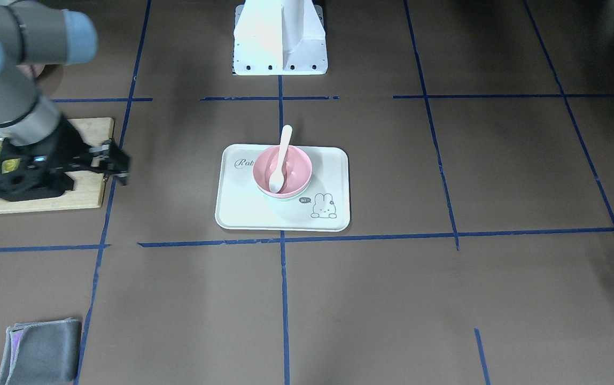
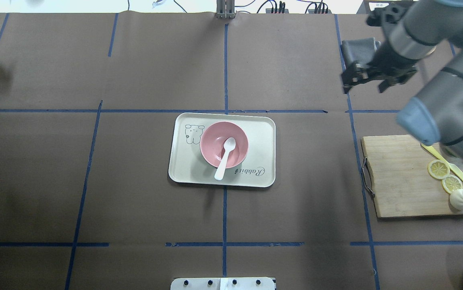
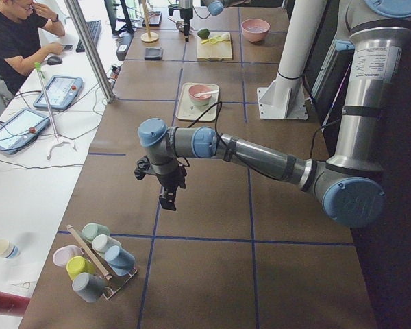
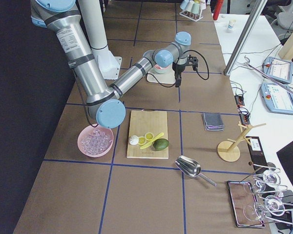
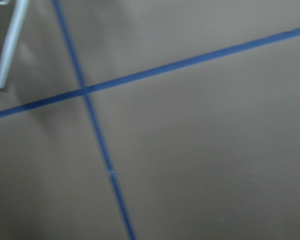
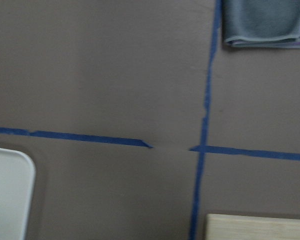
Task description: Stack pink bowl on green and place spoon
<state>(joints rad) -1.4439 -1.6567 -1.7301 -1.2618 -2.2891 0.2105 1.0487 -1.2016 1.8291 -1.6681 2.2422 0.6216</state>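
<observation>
Overhead exterior: smooth round pink bowl (image 2: 214, 139), oval-scooped spoon (image 2: 225, 155)

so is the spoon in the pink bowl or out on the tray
In the bowl. The spoon has its scoop inside the pink bowl, and its handle leans out over the rim, above the tray.

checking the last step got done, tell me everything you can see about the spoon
The spoon is small, cream-white, smooth and plastic-looking, one piece with a straight rounded handle and an oval scoop. It lies tilted in the pink bowl: the scoop rests down on the bowl's inside, and the handle leans on the rim and sticks out above the tray toward the robot's side. Only the bowl seems to touch it; nothing grips it.
</observation>
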